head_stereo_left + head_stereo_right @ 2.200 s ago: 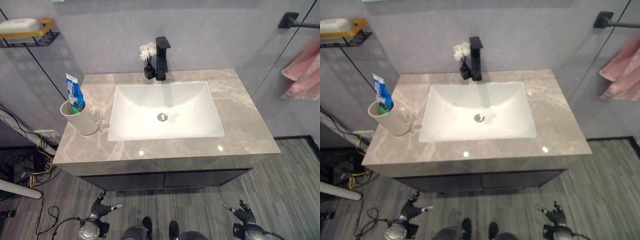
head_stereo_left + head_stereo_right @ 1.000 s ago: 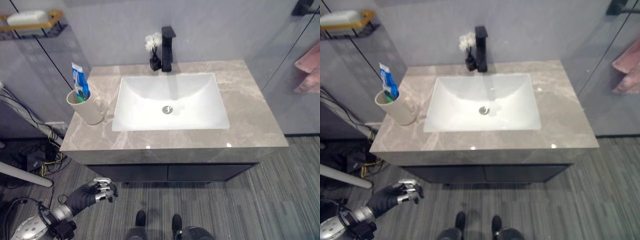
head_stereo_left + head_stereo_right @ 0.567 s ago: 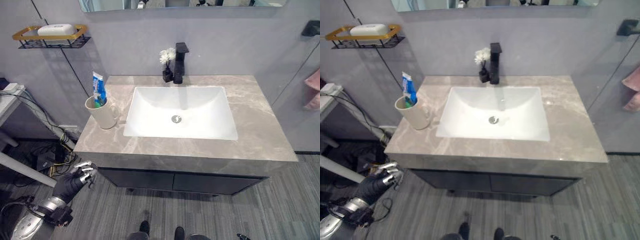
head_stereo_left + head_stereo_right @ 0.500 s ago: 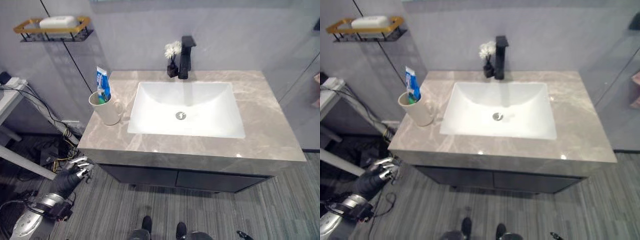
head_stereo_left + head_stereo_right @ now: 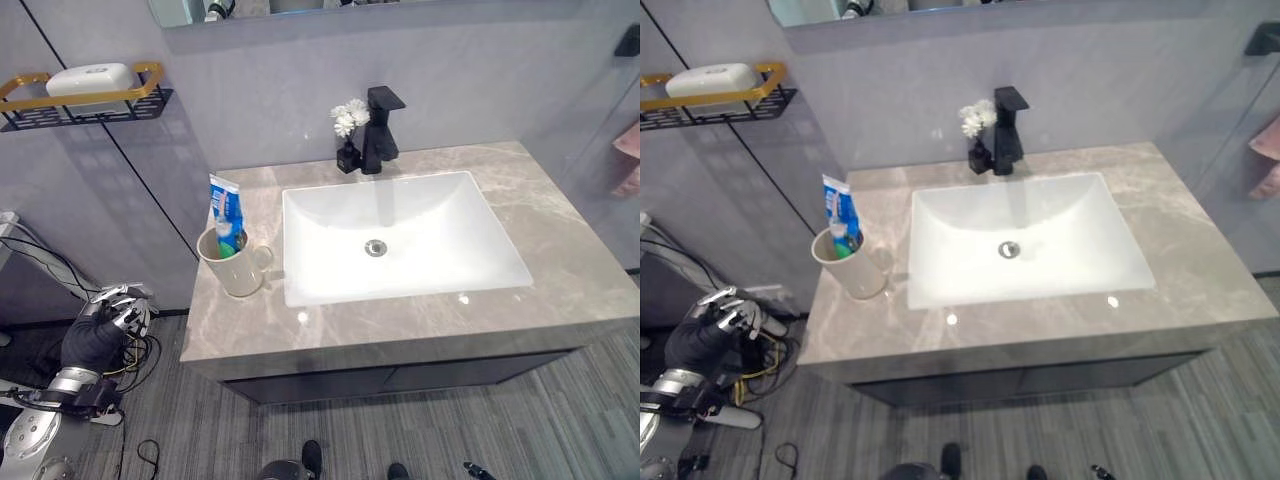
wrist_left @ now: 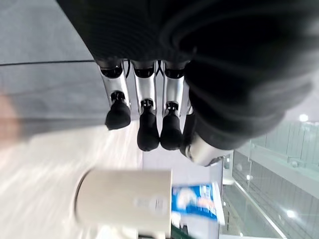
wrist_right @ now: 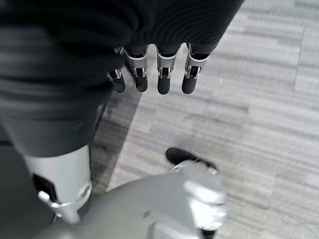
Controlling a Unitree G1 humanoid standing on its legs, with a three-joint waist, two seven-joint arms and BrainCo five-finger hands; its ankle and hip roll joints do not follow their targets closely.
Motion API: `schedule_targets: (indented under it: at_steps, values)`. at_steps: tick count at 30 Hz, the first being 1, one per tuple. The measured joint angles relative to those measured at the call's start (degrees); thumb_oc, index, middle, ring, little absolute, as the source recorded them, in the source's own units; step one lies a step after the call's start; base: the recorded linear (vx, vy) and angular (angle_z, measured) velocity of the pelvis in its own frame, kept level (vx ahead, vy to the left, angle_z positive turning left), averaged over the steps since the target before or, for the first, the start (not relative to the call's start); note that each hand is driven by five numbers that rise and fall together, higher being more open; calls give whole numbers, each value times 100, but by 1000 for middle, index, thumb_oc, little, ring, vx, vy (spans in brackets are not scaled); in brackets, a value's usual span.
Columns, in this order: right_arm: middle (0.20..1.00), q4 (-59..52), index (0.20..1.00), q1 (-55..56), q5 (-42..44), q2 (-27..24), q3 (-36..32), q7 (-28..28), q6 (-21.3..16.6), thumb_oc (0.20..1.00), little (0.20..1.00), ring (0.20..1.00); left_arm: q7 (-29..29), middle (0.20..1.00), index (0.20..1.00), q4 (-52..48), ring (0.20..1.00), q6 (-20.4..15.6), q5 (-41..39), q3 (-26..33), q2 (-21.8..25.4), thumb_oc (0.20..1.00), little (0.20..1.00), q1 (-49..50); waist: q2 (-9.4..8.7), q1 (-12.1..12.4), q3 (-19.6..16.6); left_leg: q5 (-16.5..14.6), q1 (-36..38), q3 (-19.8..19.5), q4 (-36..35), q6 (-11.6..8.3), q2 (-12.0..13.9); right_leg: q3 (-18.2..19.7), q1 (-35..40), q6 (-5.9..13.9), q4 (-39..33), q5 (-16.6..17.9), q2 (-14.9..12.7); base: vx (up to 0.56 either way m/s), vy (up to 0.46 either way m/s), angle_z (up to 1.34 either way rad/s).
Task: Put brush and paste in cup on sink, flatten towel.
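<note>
My left hand (image 5: 98,330) is raised beside the counter (image 5: 560,270), off its left end and well apart from anything on it; its fingers (image 6: 142,119) are loosely bent and hold nothing. My right hand (image 7: 154,74) points down over the floor, fingers relaxed and empty as well.

Nearest the left hand is the cup (image 5: 233,268), standing upright on the counter just left of the sink (image 5: 400,240). The paste (image 5: 226,210) already stands in it, and a bit of green beside the tube is probably the brush, though I can't say for sure.

That leaves the towel (image 5: 630,150), a pink cloth hanging at the far right edge. I judge it light, limp and prone to bunching, so I would pinch it at a corner or along an edge and draw it taut rather than grab the middle.
</note>
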Motion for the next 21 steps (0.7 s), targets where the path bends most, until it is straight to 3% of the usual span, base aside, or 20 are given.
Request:
schedule_targets:
  at_steps: [5,11,18,21]
  values:
    - [1000,-169,1000,-66,-122,4,82,35,-6,1000,1000,1000,32,200,200,-18,200,-108,122,-12,46,200,200,152,-2,94,-70,15,15,48,-197,19,-81,-28,152,181,-515,99,-77,55,52,-4]
    - [1000,-134,1000,-92,-131,-9,109,2,-1,1000,1000,1000,27,200,200,-283,200,-109,116,-29,74,200,200,358,-23,87,-99,120,-82,67,-385,-139,114,-20,17,102,-701,201,86,14,-15,-5]
    - [1000,31,1000,-94,-120,-83,144,-88,-4,1000,1000,1000,-232,200,200,-663,200,-59,46,-82,848,200,200,749,-50,85,-76,172,-183,15,-415,-216,227,-47,-86,68,-704,224,206,12,-30,1]
    - [1000,135,1000,-94,-120,-95,171,-88,-3,1000,1000,1000,-359,200,200,-675,200,-31,38,-94,859,200,200,753,-19,67,-55,195,-176,-94,-415,-245,224,-157,-25,63,-704,217,220,0,-43,15]
